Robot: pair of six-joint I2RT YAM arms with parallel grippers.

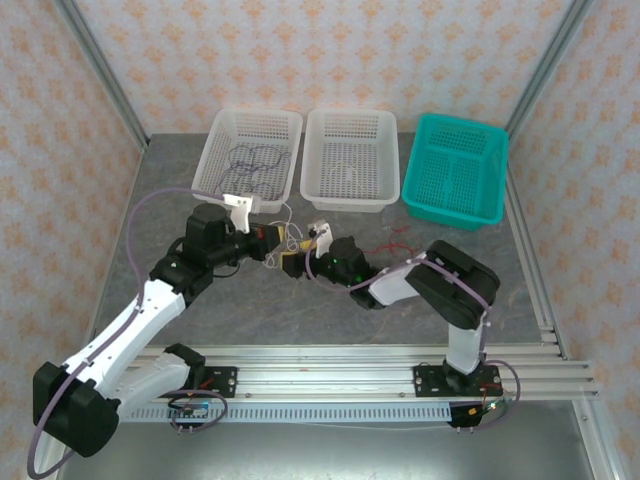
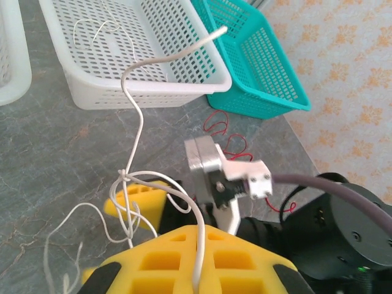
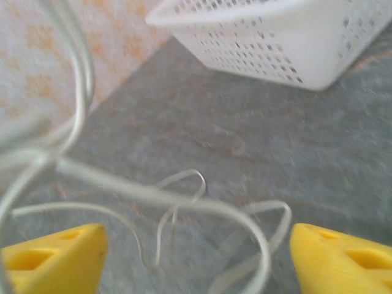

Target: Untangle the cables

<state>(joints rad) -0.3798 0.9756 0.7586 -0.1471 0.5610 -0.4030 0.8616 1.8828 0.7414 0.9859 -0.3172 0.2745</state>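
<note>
White cable [image 2: 131, 92] tangle sits just in front of the middle white basket [image 1: 345, 203], its knot [image 2: 125, 177] between the two hands. One strand is clamped in the closed left hand [image 2: 197, 245]. The right hand [image 3: 196, 257] is spread open around loose loops. A red cable [image 1: 395, 240] lies off the basket's front-right corner. Step judged: the white knot is being parted. Next, a loop beside the knot must be gripped and drawn away.
</note>
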